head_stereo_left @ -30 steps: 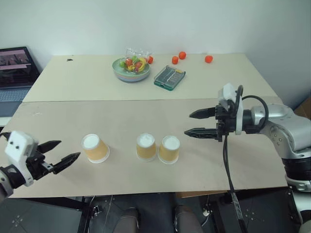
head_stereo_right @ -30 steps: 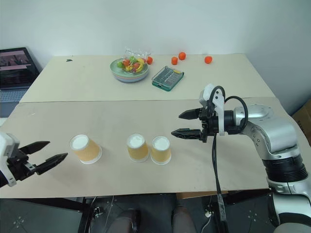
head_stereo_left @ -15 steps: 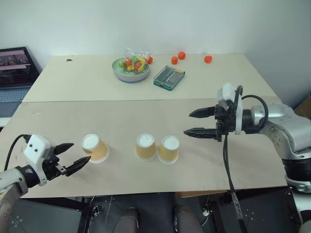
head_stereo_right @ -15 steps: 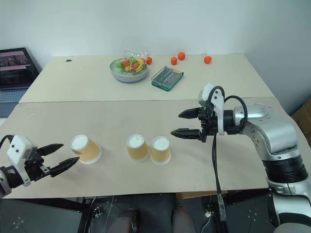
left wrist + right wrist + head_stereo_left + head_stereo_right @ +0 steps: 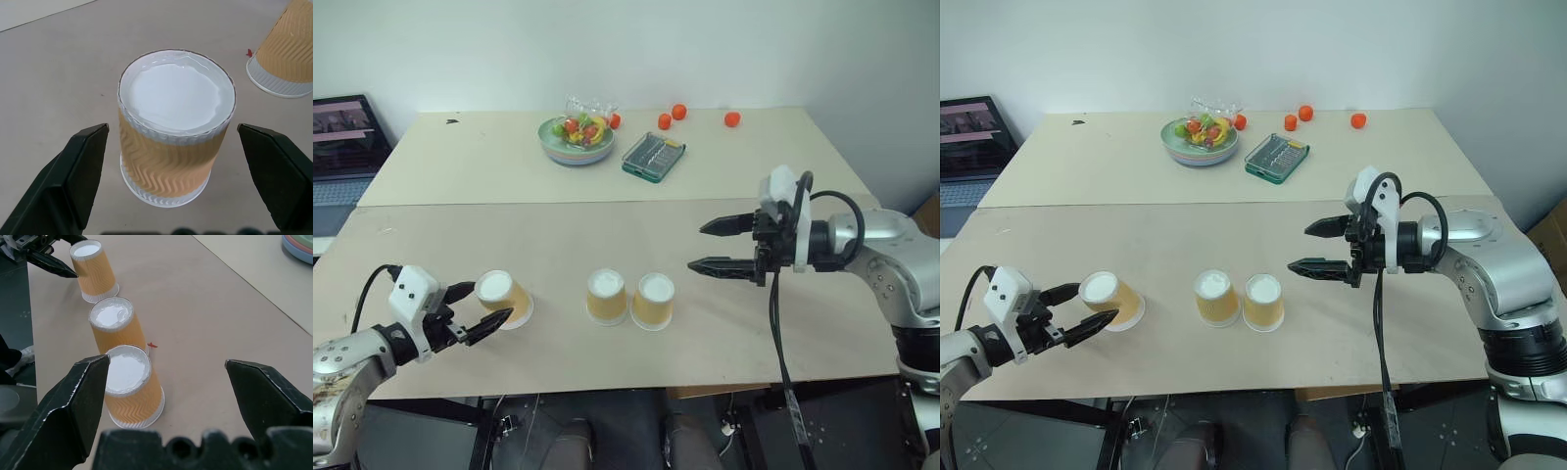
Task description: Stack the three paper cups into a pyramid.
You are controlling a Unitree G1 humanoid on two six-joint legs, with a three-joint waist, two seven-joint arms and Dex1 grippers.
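1. Three paper cups stand upside down, white bases up, in a row on the near part of the tan table (image 5: pixel 607 235)
2. The leftmost cup (image 5: pixel 504 299) stands apart from the other two; the middle cup (image 5: pixel 607 296) and the right cup (image 5: pixel 653 301) stand just beside each other, their rims close or touching
3. No cup rests on another, so the pyramid is not built
4. The left gripper (image 5: pixel 481 309) is low at the near left of the table, its two black fingers spread wide, one on each side of the leftmost cup
5. In the left wrist view that cup (image 5: pixel 173 128) stands between the fingers (image 5: pixel 73 176) with a clear gap on both sides, so nothing is gripped
6. The right gripper (image 5: pixel 712 246) hangs above the table to the right of the cup pair, pointing toward them, fingers wide apart and empty
7. At the far side of the table sit a bowl of fruit (image 5: pixel 578 135), a green tray (image 5: pixel 654 156) and small orange fruits (image 5: pixel 678 113)
8. A laptop (image 5: pixel 342 142) is at the left edge
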